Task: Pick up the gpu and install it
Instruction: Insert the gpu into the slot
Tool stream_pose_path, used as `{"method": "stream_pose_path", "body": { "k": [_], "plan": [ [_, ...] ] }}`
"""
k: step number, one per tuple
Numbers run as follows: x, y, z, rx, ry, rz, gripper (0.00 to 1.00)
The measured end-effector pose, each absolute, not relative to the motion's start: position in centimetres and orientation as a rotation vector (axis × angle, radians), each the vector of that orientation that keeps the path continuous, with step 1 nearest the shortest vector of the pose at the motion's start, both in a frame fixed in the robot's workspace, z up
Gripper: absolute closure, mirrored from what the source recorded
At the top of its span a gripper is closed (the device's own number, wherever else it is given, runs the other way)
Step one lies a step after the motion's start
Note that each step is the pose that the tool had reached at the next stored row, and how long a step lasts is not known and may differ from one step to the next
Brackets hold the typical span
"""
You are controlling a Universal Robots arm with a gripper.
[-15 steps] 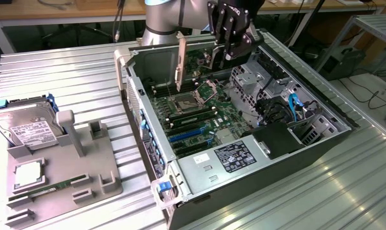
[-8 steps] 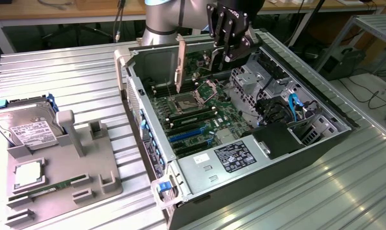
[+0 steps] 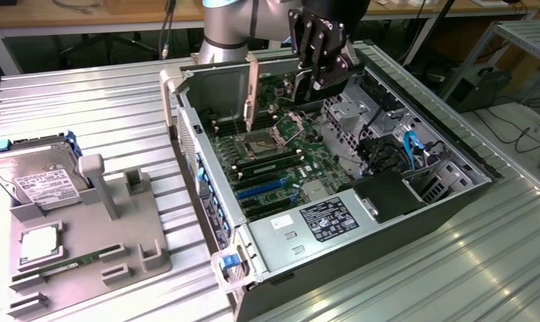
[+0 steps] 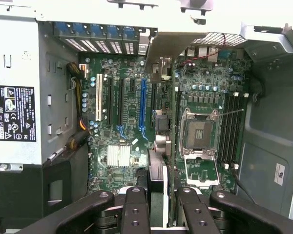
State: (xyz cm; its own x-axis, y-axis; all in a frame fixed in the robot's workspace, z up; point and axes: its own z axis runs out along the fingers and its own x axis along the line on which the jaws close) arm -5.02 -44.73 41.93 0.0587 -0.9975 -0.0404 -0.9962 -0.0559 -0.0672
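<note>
The gripper (image 3: 316,79) hangs above the open computer case (image 3: 449,201), over the far part of the motherboard (image 3: 279,161). Its jaws are closed on the gpu (image 3: 250,94), which it holds upright on its edge, with the pale metal bracket pointing down toward the board. In the wrist view the card (image 4: 158,195) is seen edge-on between the two black fingers (image 4: 136,209), and it runs away from the camera toward the back wall of the case. It is above the area between the expansion slots and the CPU socket (image 4: 199,134); whether its lower edge already touches a slot cannot be told.

On the exterior view's left, a grey holder tray (image 3: 100,261) lies on the ribbed metal table (image 3: 413,282). A hard drive (image 3: 41,178) stands in it, a processor (image 3: 39,245) lies flat, and a narrow green RAM stick (image 3: 73,263) lies in a groove. The power supply (image 3: 328,218) with its black label sits in the near end of the case.
</note>
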Motion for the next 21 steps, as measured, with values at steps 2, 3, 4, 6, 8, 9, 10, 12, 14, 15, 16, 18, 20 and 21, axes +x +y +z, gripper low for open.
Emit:
{"method": "stream_pose_path", "body": {
  "k": [2,3,4,6,8,9,10,12,14,15,16,18,20,21],
  "plan": [
    [-5.0,-44.7,41.7,-2.228,2.104,-0.026,0.73],
    [-5.0,-44.7,41.7,-2.229,2.104,-0.026,0.73],
    [-5.0,-44.7,41.6,-2.228,2.104,-0.026,0.73],
    [-5.0,-44.7,41.4,-2.228,2.104,-0.026,0.73],
    [-5.0,-44.7,41.2,-2.228,2.104,-0.026,0.73],
    [-5.0,-44.7,41.0,-2.229,2.104,-0.026,0.73],
    [-5.0,-44.7,40.9,-2.229,2.104,-0.026,0.73],
    [-5.0,-44.7,40.8,-2.229,2.104,-0.026,0.73],
    [-5.0,-44.7,40.6,-2.229,2.104,-0.026,0.73],
    [-5.0,-44.7,40.4,-2.229,2.104,-0.026,0.73],
    [-5.0,-44.7,40.3,-2.228,2.104,-0.026,0.73],
    [-5.0,-44.7,40.1,-2.229,2.104,-0.026,0.73],
    [-5.0,-44.7,39.9,-2.228,2.104,-0.026,0.73],
    [-5.0,-44.7,39.9,-2.229,2.104,-0.026,0.73]
  ]
}}
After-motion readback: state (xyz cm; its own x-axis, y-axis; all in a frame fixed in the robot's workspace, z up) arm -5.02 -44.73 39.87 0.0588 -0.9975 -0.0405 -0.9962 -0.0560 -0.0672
